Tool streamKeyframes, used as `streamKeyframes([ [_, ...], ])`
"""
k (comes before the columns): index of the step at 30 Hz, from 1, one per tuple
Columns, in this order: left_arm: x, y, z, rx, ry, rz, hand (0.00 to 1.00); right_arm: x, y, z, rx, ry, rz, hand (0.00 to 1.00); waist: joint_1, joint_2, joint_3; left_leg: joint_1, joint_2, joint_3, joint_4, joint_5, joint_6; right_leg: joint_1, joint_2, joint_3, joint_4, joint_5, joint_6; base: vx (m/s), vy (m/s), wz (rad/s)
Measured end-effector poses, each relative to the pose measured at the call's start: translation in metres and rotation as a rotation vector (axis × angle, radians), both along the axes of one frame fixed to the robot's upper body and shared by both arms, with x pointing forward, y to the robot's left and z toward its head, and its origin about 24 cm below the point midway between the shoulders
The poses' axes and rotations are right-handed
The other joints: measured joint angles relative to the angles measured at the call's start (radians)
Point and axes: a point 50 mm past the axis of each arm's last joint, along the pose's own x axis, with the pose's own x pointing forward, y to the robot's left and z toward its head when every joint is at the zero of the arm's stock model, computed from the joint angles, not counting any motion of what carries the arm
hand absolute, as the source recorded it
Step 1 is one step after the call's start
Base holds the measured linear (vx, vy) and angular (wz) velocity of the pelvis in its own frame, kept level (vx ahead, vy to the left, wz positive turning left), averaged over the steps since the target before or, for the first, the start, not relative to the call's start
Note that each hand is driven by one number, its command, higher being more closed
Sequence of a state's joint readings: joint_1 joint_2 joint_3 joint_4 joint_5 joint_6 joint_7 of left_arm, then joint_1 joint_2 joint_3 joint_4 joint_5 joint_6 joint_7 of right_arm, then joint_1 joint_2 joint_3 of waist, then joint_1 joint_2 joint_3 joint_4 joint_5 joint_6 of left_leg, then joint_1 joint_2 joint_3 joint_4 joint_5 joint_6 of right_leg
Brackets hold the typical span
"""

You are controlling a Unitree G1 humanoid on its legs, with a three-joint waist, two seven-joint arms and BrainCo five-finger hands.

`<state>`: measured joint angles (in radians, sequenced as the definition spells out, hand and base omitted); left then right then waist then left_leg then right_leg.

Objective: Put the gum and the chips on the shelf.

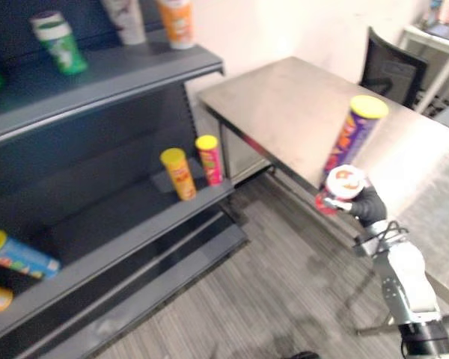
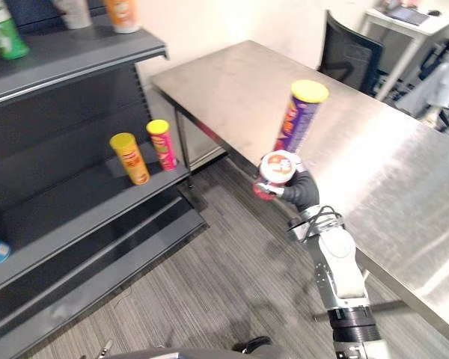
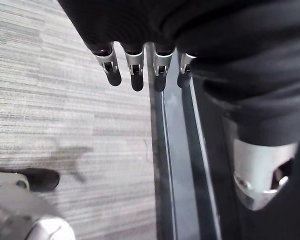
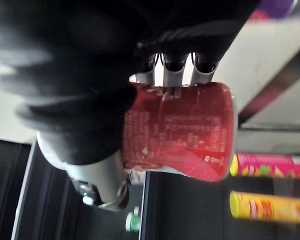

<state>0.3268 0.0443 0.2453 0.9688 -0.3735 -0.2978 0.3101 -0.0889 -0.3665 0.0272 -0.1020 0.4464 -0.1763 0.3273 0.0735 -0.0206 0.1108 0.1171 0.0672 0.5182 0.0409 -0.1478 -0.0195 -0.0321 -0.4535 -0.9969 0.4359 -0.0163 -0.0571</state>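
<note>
— Right wrist view first: red gum canister [image 4: 182, 132] held upright in the right robot hand [image 4: 85, 100], clamped between curled fingers [image 4: 172, 67] and thumb. Held how firmly?

— Looks snug, wrapped round the middle of the body. Seen from the head, up in the air at the table [image 2: 232, 82] edge, just in front of the purple chips can [image 2: 299, 120] standing upright on the table. Touching it or not, cannot tell.

— So gum in hand, chips not yet picked up. Next concern?

— Probably clearing the chips can: draw away from it before swinging, or risk tipping it off the edge. Then carry across the floor gap toward the shelf [image 2: 82, 202].

— Landing spot?

— Bare board beside the yellow can [image 2: 129, 158] and the pink can [image 2: 162, 144] on the middle level, with plenty of room to their left. Keep the canister upright while lowering, set the base flat, and only then loosen the fingers. Keep well off both standing cans.

— And the left robot hand [image 3: 135, 65]?

— Fingers straight and relaxed, holding nothing, hanging over the floor by the shelf foot. Free for the chips afterwards, likely.
</note>
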Motion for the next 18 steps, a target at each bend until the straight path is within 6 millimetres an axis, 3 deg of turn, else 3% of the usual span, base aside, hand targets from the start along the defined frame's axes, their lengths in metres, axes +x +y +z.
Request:
streamKeyframes([
  [1, 0.000, 0.001, 0.001, 0.009, 0.002, 0.003, 0.00, -0.002, 0.001, -0.003, 0.010, 0.010, 0.002, 1.00, -0.003, 0.001, 0.001, -0.003, -0.002, -0.033, 0.008, -0.004, 0.005, -0.013, -0.003, 0.091, 0.026, 0.018, -0.026, 0.04, 0.138, 1.45],
  [2, 0.001, 0.002, 0.002, 0.020, 0.004, 0.000, 0.00, -0.006, 0.003, -0.011, 0.041, 0.036, -0.009, 1.00, -0.013, 0.013, 0.004, -0.016, 0.010, -0.131, 0.028, -0.023, 0.022, -0.074, 0.018, 0.311, 0.086, 0.016, -0.020, 0.08, 0.047, 1.81],
  [3, 0.007, 0.008, 0.004, 0.047, 0.015, -0.031, 0.00, -0.009, 0.007, -0.018, 0.077, 0.064, -0.020, 1.00, -0.017, 0.000, 0.005, -0.056, 0.022, -0.222, 0.056, -0.032, 0.023, -0.101, 0.116, 0.528, 0.045, -0.083, 0.074, 0.08, -0.053, 1.90],
  [5, 0.011, 0.014, 0.003, 0.054, 0.038, -0.057, 0.00, -0.012, 0.012, -0.023, 0.078, 0.086, -0.012, 1.00, -0.019, -0.012, 0.014, -0.096, 0.014, -0.322, 0.083, -0.031, 0.025, -0.122, 0.219, 0.711, -0.032, -0.120, 0.080, 0.06, -0.071, 1.67],
  [7, 0.007, 0.018, 0.003, 0.056, 0.064, -0.068, 0.00, -0.012, 0.013, -0.024, 0.077, 0.087, -0.013, 1.00, -0.019, -0.023, 0.026, -0.108, -0.017, -0.406, 0.111, -0.032, 0.023, -0.122, 0.253, 0.800, -0.086, -0.105, 0.103, 0.05, -0.046, 1.60],
  [9, 0.007, 0.023, 0.004, 0.060, 0.071, -0.083, 0.00, -0.011, 0.015, -0.022, 0.077, 0.076, 0.002, 1.00, -0.018, -0.042, 0.028, -0.136, -0.033, -0.435, 0.152, -0.042, 0.007, -0.118, 0.255, 0.810, -0.163, -0.052, 0.149, 0.03, -0.074, 1.30],
  [13, -0.002, 0.016, 0.000, 0.009, 0.089, -0.094, 0.00, -0.002, 0.025, -0.007, 0.078, 0.019, 0.063, 1.00, 0.010, -0.014, 0.043, -0.172, 0.018, -0.446, 0.185, -0.056, -0.028, -0.073, 0.314, 0.801, -0.269, -0.045, 0.144, 0.05, -0.151, 0.17],
  [15, -0.003, 0.003, -0.004, -0.043, 0.084, -0.130, 0.00, -0.002, 0.023, -0.007, 0.102, 0.020, 0.062, 1.00, 0.005, -0.001, 0.049, -0.164, 0.040, -0.458, 0.167, -0.050, -0.050, -0.046, 0.336, 0.780, -0.296, -0.040, 0.138, -0.01, -0.127, 0.09],
  [18, 0.002, -0.006, -0.006, -0.071, 0.071, -0.185, 0.00, -0.002, 0.022, -0.008, 0.108, 0.027, 0.063, 1.00, -0.018, -0.003, 0.050, -0.161, 0.050, -0.476, 0.135, -0.027, -0.068, -0.046, 0.345, 0.757, -0.303, -0.040, 0.138, 0.00, -0.085, 0.18],
])
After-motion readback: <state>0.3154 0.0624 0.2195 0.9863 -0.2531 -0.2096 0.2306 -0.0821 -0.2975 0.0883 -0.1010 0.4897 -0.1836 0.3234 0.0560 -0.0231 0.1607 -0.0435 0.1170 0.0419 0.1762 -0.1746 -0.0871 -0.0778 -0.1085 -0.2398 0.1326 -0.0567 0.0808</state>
